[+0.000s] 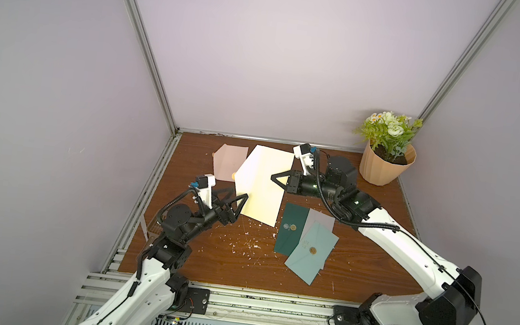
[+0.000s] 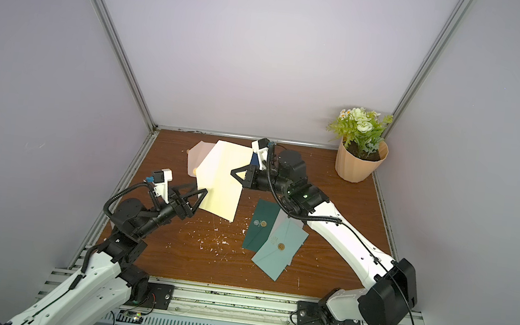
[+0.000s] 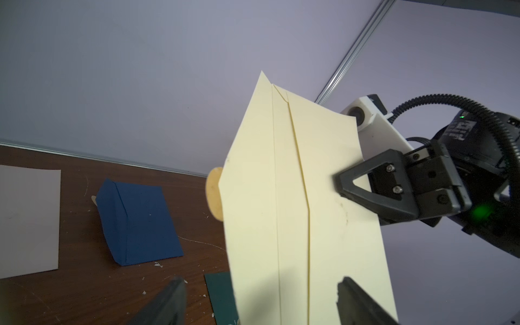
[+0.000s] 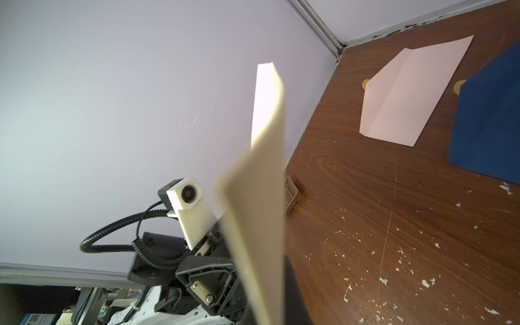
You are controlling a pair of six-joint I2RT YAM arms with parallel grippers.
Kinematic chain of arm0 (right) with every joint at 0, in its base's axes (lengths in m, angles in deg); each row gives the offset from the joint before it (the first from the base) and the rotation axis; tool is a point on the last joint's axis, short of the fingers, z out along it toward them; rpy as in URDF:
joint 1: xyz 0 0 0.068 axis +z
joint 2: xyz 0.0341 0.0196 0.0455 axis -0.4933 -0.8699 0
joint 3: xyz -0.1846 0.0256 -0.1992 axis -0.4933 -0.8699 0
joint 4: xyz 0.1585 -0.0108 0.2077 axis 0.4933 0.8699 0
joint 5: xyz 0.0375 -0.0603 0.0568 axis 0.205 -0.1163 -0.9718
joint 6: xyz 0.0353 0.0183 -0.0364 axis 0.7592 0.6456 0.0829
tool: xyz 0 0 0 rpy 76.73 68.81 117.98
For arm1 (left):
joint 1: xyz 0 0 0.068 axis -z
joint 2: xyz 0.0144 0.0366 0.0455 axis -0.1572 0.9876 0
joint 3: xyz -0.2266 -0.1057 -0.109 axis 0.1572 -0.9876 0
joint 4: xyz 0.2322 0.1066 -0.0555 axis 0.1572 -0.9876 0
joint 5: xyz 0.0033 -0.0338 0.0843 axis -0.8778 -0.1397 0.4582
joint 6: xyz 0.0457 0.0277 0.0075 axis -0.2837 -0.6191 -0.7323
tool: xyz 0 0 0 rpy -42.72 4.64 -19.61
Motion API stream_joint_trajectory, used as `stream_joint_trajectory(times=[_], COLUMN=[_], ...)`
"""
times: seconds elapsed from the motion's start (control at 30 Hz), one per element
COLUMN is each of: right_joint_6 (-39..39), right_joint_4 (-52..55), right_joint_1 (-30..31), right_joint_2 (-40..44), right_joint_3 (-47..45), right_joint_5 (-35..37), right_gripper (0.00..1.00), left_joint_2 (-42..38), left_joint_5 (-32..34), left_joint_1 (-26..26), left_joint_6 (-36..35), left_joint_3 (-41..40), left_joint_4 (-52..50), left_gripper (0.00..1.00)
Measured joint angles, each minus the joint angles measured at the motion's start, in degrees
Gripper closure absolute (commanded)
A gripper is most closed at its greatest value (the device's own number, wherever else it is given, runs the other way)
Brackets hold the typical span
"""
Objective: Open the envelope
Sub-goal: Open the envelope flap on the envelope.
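The envelope (image 1: 262, 184) hangs above the table (image 1: 206, 261) in the centre of both top views, tilted rather than lying flat. The right gripper (image 1: 278, 179) pinches its edge, fingers pressed together on the paper (the left wrist view shows this best, at the right of the frame). The left gripper (image 1: 241, 205) sits at the envelope's lower left edge with its fingers (image 3: 363, 304) spread. The paper runs between them and, as far as I can tell, is not clamped. The flap (image 3: 247, 197) looks unfolded, with its seal (image 3: 213, 194) poking out at the point.

These are the risks as I judge them:
- **Slipping:** one pinch on one edge carries the whole envelope, so a quick move of the right arm may swing it or pull it out of the grip.
- **Creasing:** if the left fingers close here, they may catch the body as well as the flap and crease it.
- **Tearing:** a pull from both sides at once could tear the paper along the fold.
- **Dropping:** a drop would likely land it on the pink envelope (image 1: 228, 163) or the blue one (image 3: 138, 222), and the flap may fall shut again.
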Motion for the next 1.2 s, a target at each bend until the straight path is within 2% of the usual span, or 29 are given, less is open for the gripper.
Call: stream_joint_trajectory(times=[0.13, 0.27, 0.47, 0.7, 0.93, 1.07, 1.1, 1.17, 1.2], right_joint_6=[1.3, 2.3, 3.6, 5.0, 5.9, 5.9, 5.9, 5.9, 5.7], right_joint_4=[-2.1, -3.4, -4.3, -7.0, -8.9, -9.4, -9.3, -9.3, -9.3], right_joint_1=[-0.1, -0.1, -0.3, -0.3, -0.3, -0.4, -0.4, -0.4, -0.4], right_joint_2=[1.5, 1.8, 1.8, 1.7, 1.6, 1.6, 1.6, 1.4, 1.3], right_joint_3=[-1.4, -2.4, -3.6, -3.7, -4.4, -4.9, -5.0, -5.0, -5.0], right_joint_5=[-1.7, -2.8, -3.7, -5.2, -6.0, -6.0, -6.0, -5.9, -5.8], right_gripper=[1.00, 1.00, 1.00, 1.00, 1.00, 1.00, 0.98, 0.72, 0.66], left_joint_2=[0.3, 1.0, 3.7, 5.7, 6.7, 6.7, 6.7, 6.7, 6.7], left_joint_5=[-3.2, -6.6, -11.1, -14.5, -15.9, -16.3, -16.3, -16.4, -16.5], left_joint_1=[-2.6, -5.0, -5.4, -5.4, -5.5, -5.5, -5.5, -5.5, -5.6], left_joint_6=[3.1, 6.0, 9.2, 11.4, 13.1, 13.3, 13.6, 14.0, 14.2], left_joint_3=[-1.4, -2.4, -2.4, -2.4, -2.4, -2.4, -2.4, -2.4, -2.4], left_joint_4=[5.2, 9.7, 15.2, 18.1, 20.8, 21.7, 21.9, 22.4, 22.6], left_gripper=[0.46, 0.48, 0.48, 0.66, 1.00, 1.00, 1.00, 1.00, 1.00])
